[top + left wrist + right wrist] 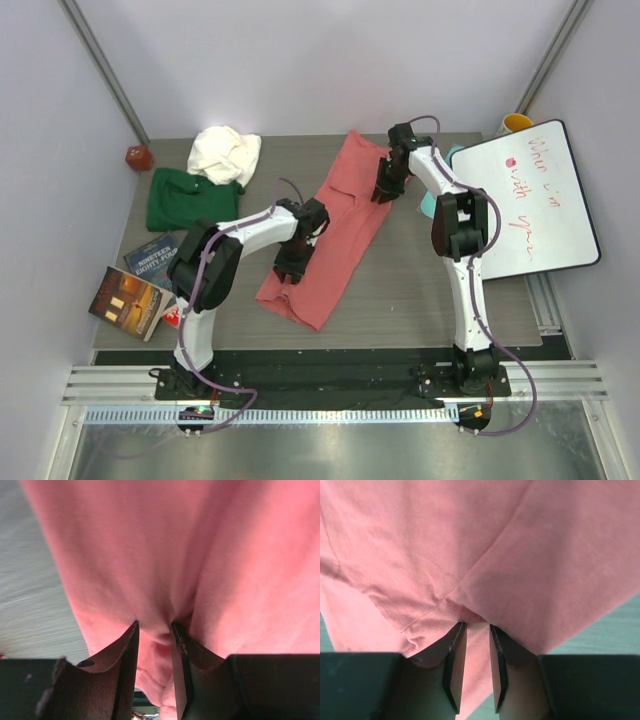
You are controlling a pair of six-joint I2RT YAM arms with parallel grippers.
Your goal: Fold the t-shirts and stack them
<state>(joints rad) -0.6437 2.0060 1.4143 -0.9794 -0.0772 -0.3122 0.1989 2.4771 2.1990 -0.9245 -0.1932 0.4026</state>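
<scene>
A salmon-pink t-shirt (335, 225) lies folded into a long diagonal strip across the middle of the table. My left gripper (293, 265) is shut on a bunch of its cloth near the lower left end. In the left wrist view the pink cloth (165, 555) is pinched between the dark fingers of the left gripper (155, 626). My right gripper (383, 190) is shut on the shirt's upper right edge. The right wrist view shows a fold with a seam (470, 560) caught in the right gripper (476, 626). A dark green t-shirt (185, 198) lies flat at the left, and a crumpled cream-white t-shirt (225, 152) overlaps its far corner.
Two books (130, 300) lie at the table's left front corner. A small red object (138, 157) sits at the far left. A whiteboard (535, 200) with writing leans at the right, with a yellow cup (517, 122) behind it.
</scene>
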